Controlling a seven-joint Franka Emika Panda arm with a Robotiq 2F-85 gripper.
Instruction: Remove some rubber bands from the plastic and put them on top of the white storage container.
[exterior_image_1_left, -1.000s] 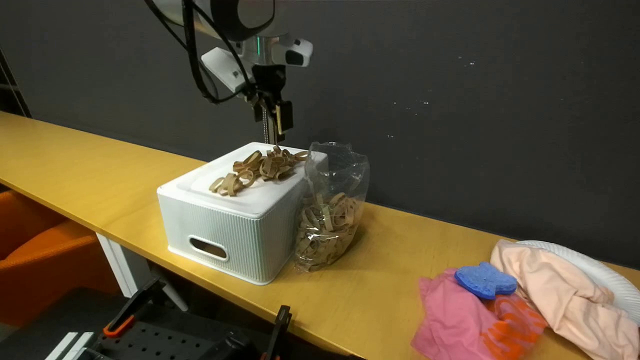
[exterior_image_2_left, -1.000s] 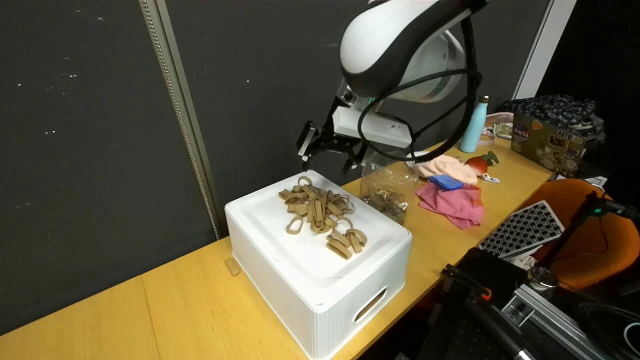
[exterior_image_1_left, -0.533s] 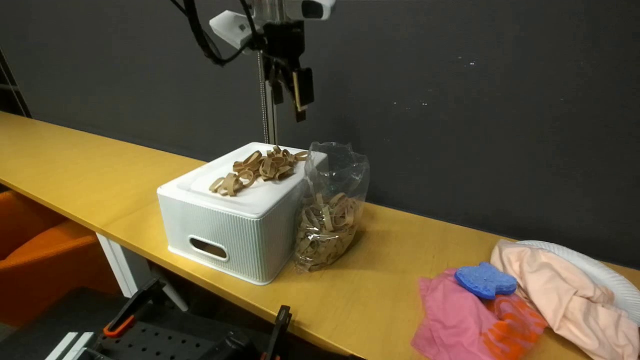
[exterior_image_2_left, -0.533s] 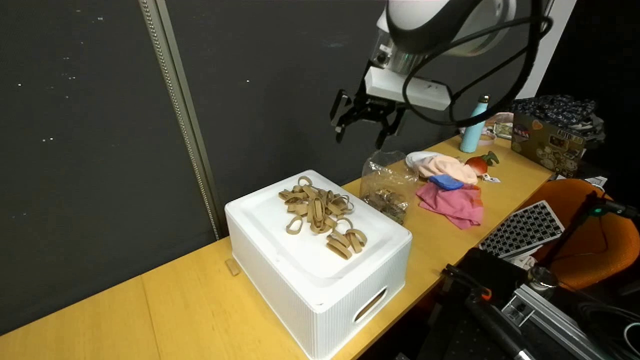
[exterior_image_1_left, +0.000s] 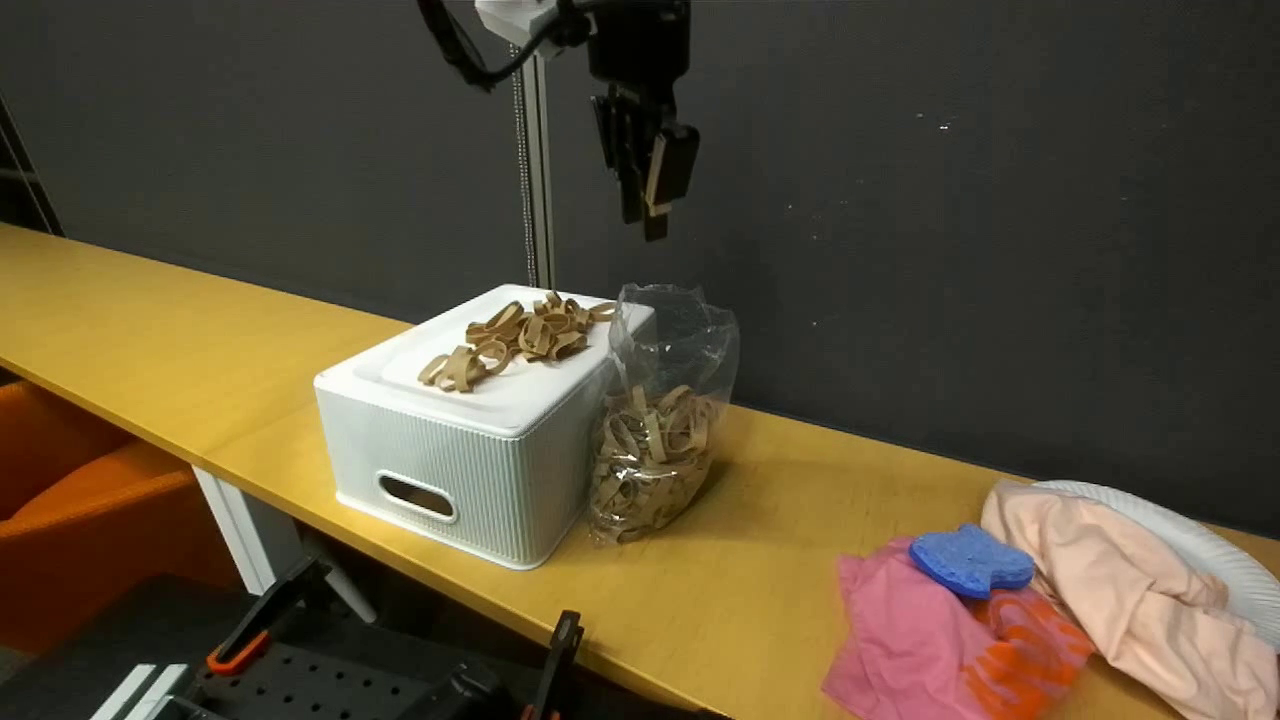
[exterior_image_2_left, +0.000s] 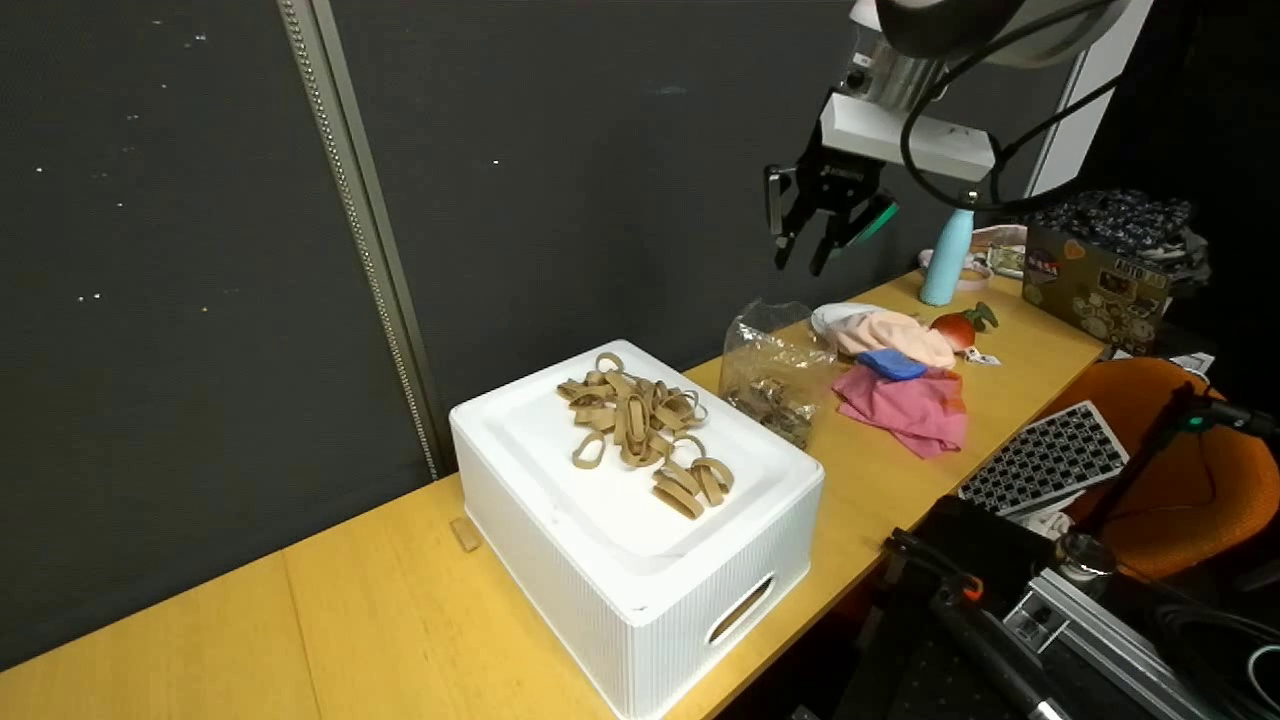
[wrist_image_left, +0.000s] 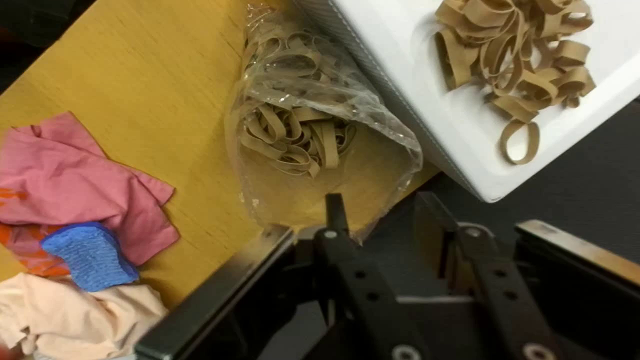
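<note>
The white storage container (exterior_image_1_left: 455, 425) stands on the table with a loose heap of tan rubber bands (exterior_image_2_left: 632, 415) on its lid. Against its side leans the plastic (exterior_image_1_left: 672, 350), a clear bag standing upright with its mouth facing up. More rubber bands (wrist_image_left: 292, 135) lie inside the bag, visible through the mouth in the wrist view. My gripper (exterior_image_2_left: 801, 264) hangs in the air higher than the bag. Its fingers are part-way apart with nothing between them. In the wrist view the gripper (wrist_image_left: 382, 202) overlaps the near edge of the bag's mouth, apart from it in height.
A pink cloth (exterior_image_1_left: 910, 630), a blue sponge (exterior_image_1_left: 970, 560), a peach cloth (exterior_image_1_left: 1120, 570) and a white plate (exterior_image_1_left: 1190, 540) lie farther along the table. A blue bottle (exterior_image_2_left: 948, 255) stands beyond them. A dark wall (exterior_image_1_left: 900, 250) runs behind the table.
My gripper has risen and moved from over the container's far end to above the bag. Its fingers have come closer together. The bag and the bands have stayed put.
</note>
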